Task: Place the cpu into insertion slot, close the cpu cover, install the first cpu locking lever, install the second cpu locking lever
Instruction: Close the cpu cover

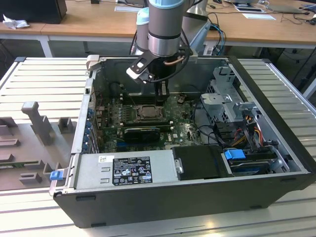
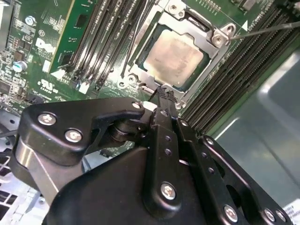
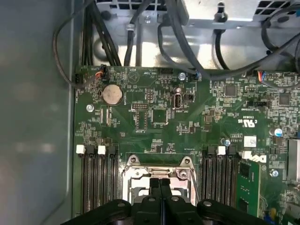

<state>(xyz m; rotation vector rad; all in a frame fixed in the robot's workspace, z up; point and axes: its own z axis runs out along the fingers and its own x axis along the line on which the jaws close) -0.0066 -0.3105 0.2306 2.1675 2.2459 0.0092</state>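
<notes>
Right beside the cpu cover [image 2: 216, 47], the hand [image 2: 162, 93], fingers [image 3: 154, 187] tight together; cpu [image 2: 174, 55] inside its window.

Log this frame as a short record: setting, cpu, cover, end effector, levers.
setting: open computer case lying on a slatted table, motherboard exposed
cpu: seated in the insertion slot
cpu cover: down, framing the chip
end effector: fingers together, tip at the cover's edge; it grips nothing
lever: a thin metal rod runs off from a socket corner; latched or not cannot be told
</notes>
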